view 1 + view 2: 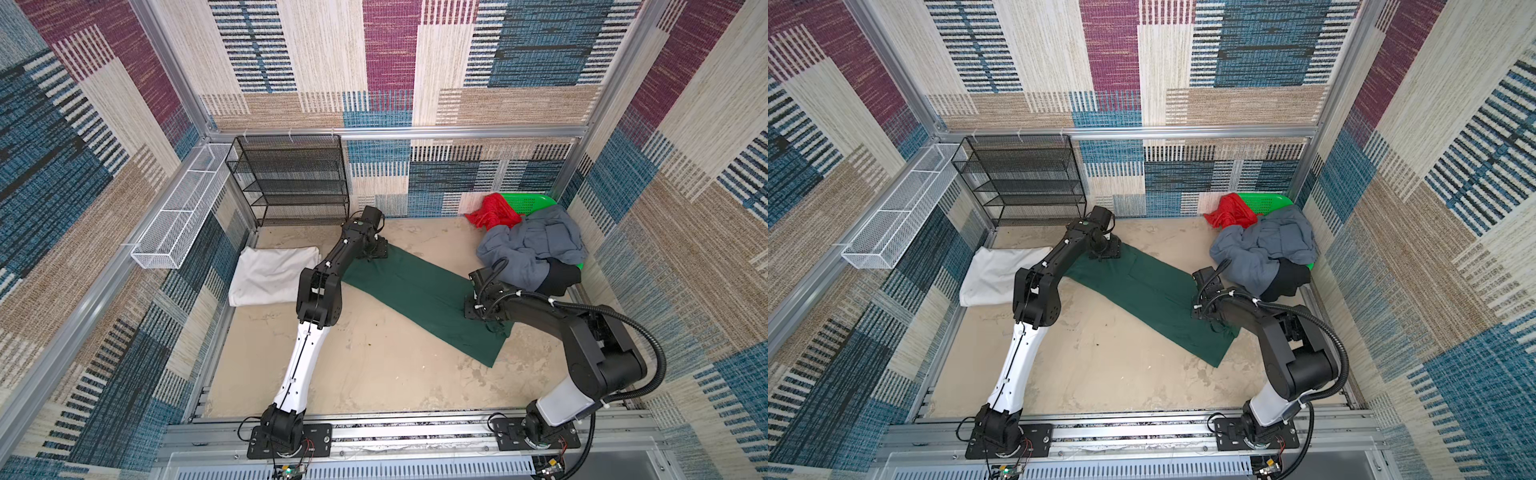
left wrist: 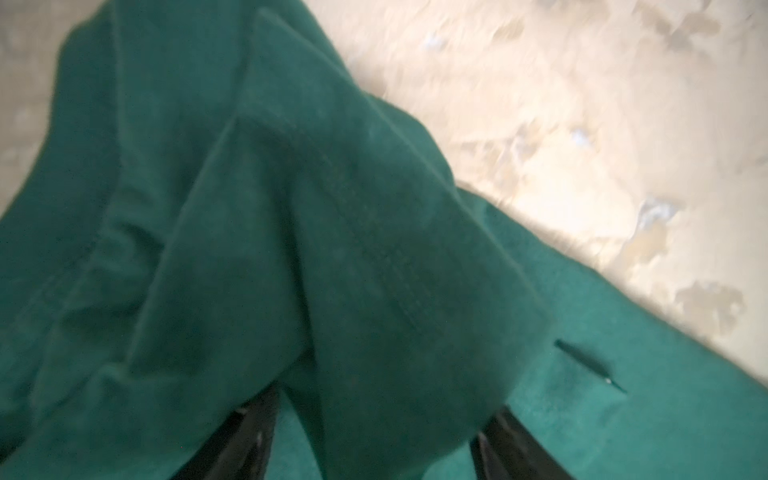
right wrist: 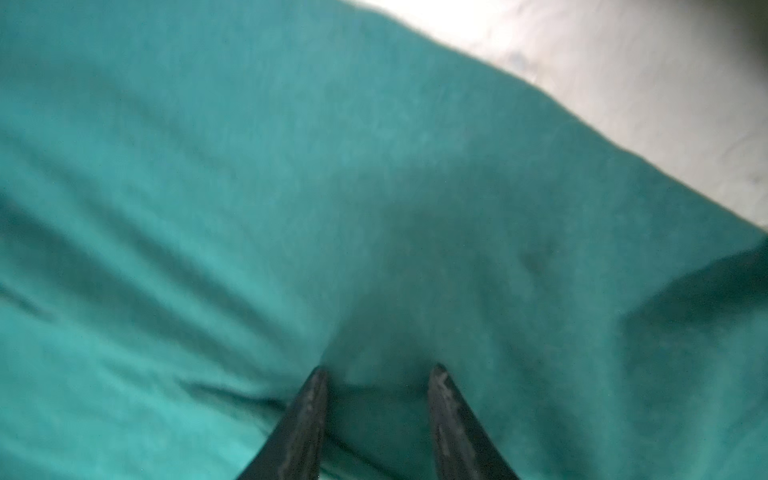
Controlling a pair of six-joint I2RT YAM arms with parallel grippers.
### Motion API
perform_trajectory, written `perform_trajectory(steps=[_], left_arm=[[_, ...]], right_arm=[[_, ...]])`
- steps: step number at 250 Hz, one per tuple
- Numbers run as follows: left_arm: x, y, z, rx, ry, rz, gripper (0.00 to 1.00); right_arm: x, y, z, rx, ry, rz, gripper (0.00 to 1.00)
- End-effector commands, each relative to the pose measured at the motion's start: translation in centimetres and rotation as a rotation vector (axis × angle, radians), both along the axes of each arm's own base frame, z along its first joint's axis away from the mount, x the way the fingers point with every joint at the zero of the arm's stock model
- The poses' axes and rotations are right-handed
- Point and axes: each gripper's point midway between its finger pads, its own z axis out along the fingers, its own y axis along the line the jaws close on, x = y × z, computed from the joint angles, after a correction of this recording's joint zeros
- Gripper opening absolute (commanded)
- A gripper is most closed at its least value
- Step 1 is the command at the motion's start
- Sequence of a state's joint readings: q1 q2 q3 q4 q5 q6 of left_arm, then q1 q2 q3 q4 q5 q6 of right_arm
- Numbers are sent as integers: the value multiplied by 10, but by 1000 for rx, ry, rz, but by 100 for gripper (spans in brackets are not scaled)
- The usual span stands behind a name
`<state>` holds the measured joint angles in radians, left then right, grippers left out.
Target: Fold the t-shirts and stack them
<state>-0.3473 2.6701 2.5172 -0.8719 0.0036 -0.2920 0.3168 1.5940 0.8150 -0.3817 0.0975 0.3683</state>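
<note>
Three t-shirts (image 1: 524,253) (red (image 1: 494,214), grey-blue (image 1: 536,241), black (image 1: 559,278)) heaped over green basket (image 1: 528,201).

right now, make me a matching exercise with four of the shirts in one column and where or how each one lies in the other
Things:
1. dark green t-shirt
2. white t-shirt
3. grey-blue t-shirt
4. red t-shirt

Places and states:
A. crumpled at the right edge, lying over the black t-shirt
B. laid out as a long strip slanting across the middle of the table
C. bunched near the back wall, against the green basket
D. folded flat at the left edge

Pairs: 1-B, 2-D, 3-A, 4-C
</note>
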Motion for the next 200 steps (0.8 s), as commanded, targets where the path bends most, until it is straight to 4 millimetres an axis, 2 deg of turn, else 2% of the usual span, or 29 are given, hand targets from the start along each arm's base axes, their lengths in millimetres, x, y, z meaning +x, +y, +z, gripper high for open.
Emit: perform_trajectory(steps=[1, 59, 81, 104, 126, 154, 183, 200], left_arm=[[-16, 9, -26, 48, 99, -18, 71], [-8, -2, -23, -14, 68, -23, 73], [-5, -9, -18, -54, 58, -26, 74], [-2, -13, -12, -86, 44, -18, 75], [0, -17, -9, -101, 34, -20, 75], [2, -25, -3, -131, 19, -18, 74], [0, -39, -1, -160, 14, -34, 74], [-2, -49, -1, -165, 10, -52, 74]], right_arm=[[-39, 3, -14, 48, 137, 13, 42], [-63, 20, -13, 118, 178, 49, 42], [-74, 34, -13, 152, 200, 80, 42], [-82, 53, -8, 150, 190, 113, 32], [-91, 64, -7, 166, 192, 136, 32], [-91, 68, 2, 196, 171, 142, 33], [-83, 70, 23, 212, 105, 151, 37], [-78, 71, 35, 221, 67, 147, 43]])
